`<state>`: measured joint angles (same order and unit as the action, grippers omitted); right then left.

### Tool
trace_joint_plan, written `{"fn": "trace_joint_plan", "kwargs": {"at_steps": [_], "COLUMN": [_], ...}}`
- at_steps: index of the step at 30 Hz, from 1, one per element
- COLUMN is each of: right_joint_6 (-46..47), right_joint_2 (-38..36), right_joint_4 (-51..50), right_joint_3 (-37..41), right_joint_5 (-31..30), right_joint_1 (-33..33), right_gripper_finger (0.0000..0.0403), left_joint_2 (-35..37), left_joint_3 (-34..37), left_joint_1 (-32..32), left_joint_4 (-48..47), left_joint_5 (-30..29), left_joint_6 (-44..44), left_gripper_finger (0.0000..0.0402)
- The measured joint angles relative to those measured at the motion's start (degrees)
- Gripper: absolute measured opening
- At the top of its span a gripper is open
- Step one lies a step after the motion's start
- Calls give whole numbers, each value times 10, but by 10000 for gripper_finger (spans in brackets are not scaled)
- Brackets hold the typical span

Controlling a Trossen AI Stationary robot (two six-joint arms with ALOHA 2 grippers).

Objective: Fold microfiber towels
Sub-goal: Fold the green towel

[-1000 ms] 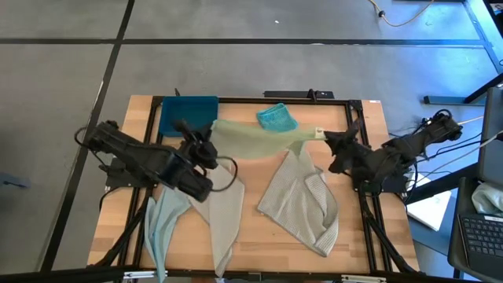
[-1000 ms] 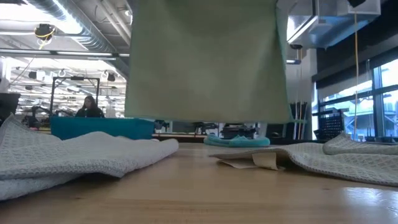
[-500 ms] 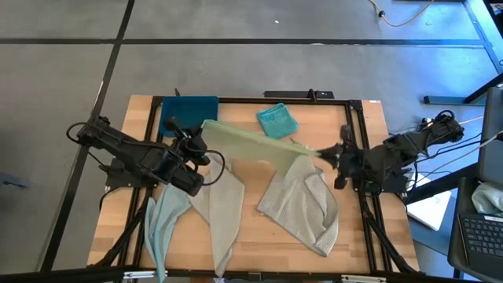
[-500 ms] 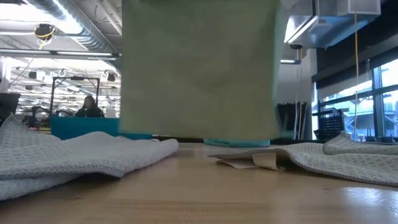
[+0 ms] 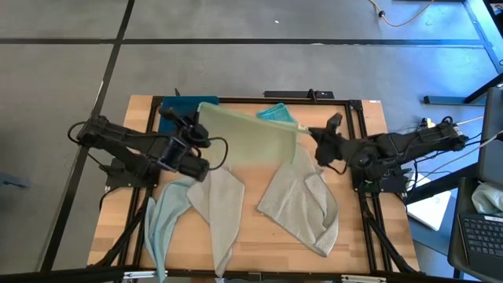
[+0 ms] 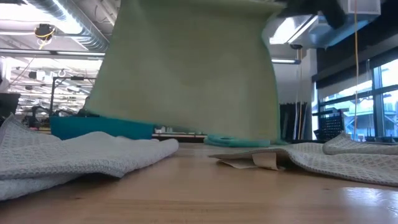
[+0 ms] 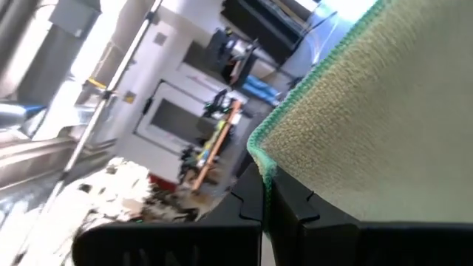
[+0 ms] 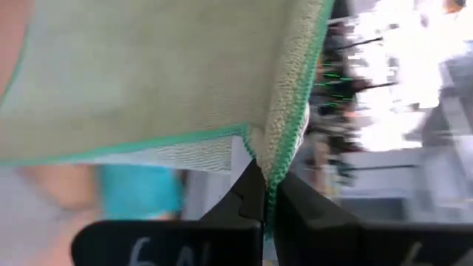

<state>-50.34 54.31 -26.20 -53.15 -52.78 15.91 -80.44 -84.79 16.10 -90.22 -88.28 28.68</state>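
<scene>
A pale green towel (image 5: 247,137) hangs spread between my two grippers over the far half of the table. My left gripper (image 5: 198,119) is shut on one upper corner and my right gripper (image 5: 305,132) on the other. In the low view the pale green towel (image 6: 186,68) hangs as a wide sheet, with its lower edge (image 6: 186,132) slanting just above the far table. Behind it lie the teal towel (image 5: 277,112) and the dark blue tray (image 5: 171,110), both partly covered. My left gripper pinches the green towel's upper corner (image 7: 260,157) between its two fingers, right at the stitched edge. The fingers come in about level from the table's left. The cloth spreads away from the corner, lifted. My right gripper pinches the other upper corner (image 8: 275,159) between its two fingers, where the stitched edges meet. The fingers come from the table's right, slanting slightly down. The cloth hangs away from them, its top edge fairly straight between the two grippers.
A light grey towel (image 5: 302,206) lies crumpled right of centre, another (image 5: 218,208) left of centre, and a pale blue one (image 5: 161,228) at the near left. Bare wood (image 5: 259,251) shows between them at the near edge. A black frame (image 5: 361,118) rims the table.
The left gripper has carried the green towel toward the table's far edge, and the right one has gone left and a little down. The towel has swung with them. Its lower edge has sunk and now hangs in front of the tray and the teal towel.
</scene>
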Motion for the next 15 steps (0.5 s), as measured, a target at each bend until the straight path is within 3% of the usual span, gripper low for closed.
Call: {"fn": "trace_joint_plan", "kwargs": {"at_steps": [3,5,10,15], "right_joint_6": [-71,-56,151,358], "right_joint_2": [-11,-19,-20,11], "right_joint_4": [68,74,-20,-143], "right_joint_3": [0,-1,0,0], "right_joint_5": [7,32,121,337], "right_joint_1": [-7,-10,-15,-6], "right_gripper_finger": [12,12,12,12], "left_joint_2": [2,4,3,-9], "left_joint_3": [0,0,0,0], "left_joint_1": [-17,-21,-4,55], "left_joint_4": [0,0,2,5], "left_joint_5": [-3,-1,27,151], "left_joint_6": [-20,-20,20,113], "left_gripper_finger": [0,0,0,0]}}
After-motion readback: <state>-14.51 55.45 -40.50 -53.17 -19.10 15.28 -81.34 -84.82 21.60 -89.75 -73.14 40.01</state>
